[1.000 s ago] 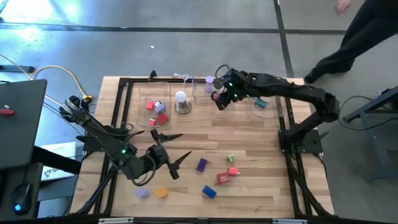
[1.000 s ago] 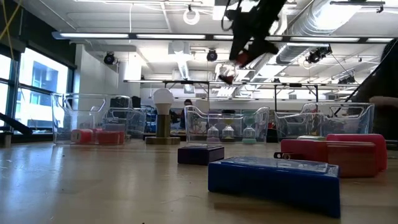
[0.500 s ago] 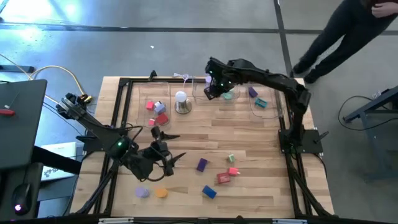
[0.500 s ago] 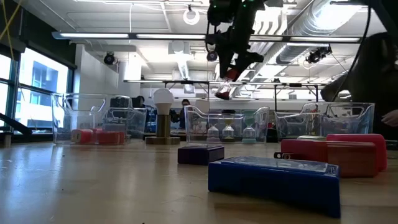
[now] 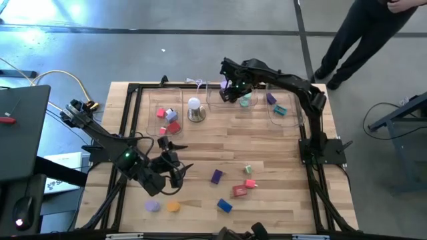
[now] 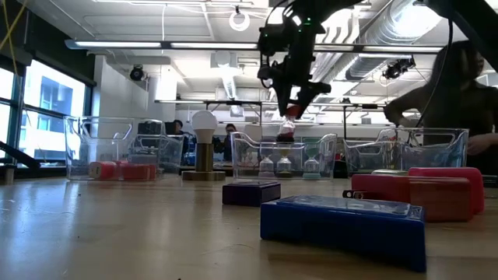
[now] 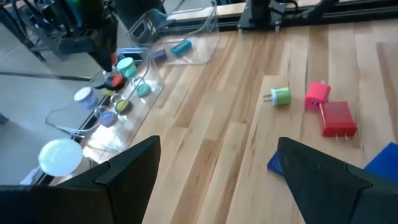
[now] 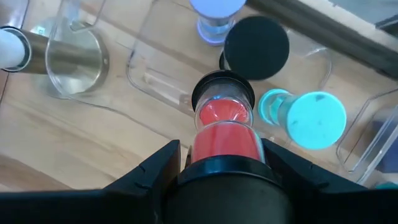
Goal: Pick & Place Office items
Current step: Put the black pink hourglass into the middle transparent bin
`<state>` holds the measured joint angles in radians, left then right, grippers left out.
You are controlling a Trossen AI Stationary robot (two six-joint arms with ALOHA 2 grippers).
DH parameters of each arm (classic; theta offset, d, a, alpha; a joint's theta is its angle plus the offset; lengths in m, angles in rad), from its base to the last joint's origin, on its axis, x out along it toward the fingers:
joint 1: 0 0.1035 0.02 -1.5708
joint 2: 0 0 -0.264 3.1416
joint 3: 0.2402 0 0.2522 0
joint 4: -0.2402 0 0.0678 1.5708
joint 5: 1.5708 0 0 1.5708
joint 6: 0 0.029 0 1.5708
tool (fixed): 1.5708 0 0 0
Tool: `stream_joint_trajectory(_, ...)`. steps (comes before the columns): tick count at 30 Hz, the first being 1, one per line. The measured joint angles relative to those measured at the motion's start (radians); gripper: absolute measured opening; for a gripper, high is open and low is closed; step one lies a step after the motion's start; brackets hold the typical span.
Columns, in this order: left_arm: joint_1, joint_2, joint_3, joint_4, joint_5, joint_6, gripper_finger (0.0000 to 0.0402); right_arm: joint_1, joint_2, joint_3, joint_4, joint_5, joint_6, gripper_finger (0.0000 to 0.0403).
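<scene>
My right gripper [image 8: 224, 152] is shut on a red roll with black ends [image 8: 222, 121]. It hangs over the middle clear tray [image 5: 235, 101] at the far edge, also seen in the low view [image 6: 287, 118]. Lilac [image 8: 215, 15], black [image 8: 256, 38] and teal [image 8: 310, 118] rolls stand in that tray. My left gripper [image 5: 176, 170] is open over the near left of the table, touching nothing. Loose pieces lie on the wood: a purple block [image 5: 216, 176], a green piece [image 5: 247, 170], pink [image 5: 250, 183], red [image 5: 239, 191] and blue [image 5: 224, 205] blocks, and lilac [image 5: 153, 207] and orange [image 5: 173, 207] rolls. My right gripper pinches the red roll between its two fingers, on the roll's upper part [image 8: 224, 140]. The fingers come from above, pointing down. The roll is lifted clear and stands about upright, its black lower end [image 8: 222, 93] just above the middle tray.
A white dome on a metal base [image 5: 194, 107] stands between the left tray [image 5: 167, 120], which holds red and lilac pieces, and the middle tray. A third tray [image 5: 283, 110] sits to the right. A person [image 5: 373, 33] stands beyond the far right corner.
My right gripper has lowered the red roll toward the middle tray. My left gripper has drawn back a little toward the left edge. The person beyond the far right corner has moved.
</scene>
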<state>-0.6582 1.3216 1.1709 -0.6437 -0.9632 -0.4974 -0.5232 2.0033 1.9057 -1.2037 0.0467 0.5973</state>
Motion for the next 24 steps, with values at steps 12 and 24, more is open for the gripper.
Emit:
stream_joint_trajectory(12,0.0,0.0,0.0,-0.004,0.0,-0.006,0.0314,0.011,0.053,-0.001,-0.014,-0.001,0.007,0.0185)
stream_joint_trajectory(24,0.0,0.0,0.0,-0.004,-0.001,-0.02,0.0314,0.002,0.135,-0.002,0.011,-0.004,-0.008,0.0186)
